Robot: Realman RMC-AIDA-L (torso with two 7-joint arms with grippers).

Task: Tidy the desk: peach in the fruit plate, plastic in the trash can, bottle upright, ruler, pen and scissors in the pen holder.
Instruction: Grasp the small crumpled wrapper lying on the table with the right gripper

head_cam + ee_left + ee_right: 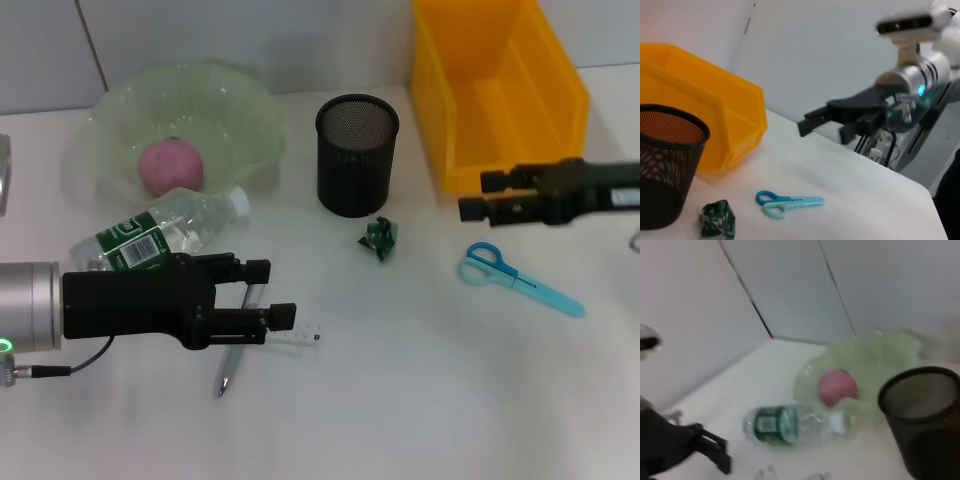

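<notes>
Peach (171, 166) sits in fruit plate (240, 110) at desk's far left. Left gripper (283, 293) hovers open above pen (237, 350) near front edge. Right gripper (478, 196) open, empty, beside scissors (520, 279).

open desk around the scissors (520, 279) — pen holder (357, 155) and yellow bin (500, 90) crowd the back.

A pink peach (838, 386) sits in the pale green fruit plate (875, 357), and a clear bottle (795, 424) with a green label lies on its side just in front of it. The black mesh pen holder (925, 420) stands beside the plate — upright — while the left gripper (707, 450) shows dark at the near edge.
</notes>
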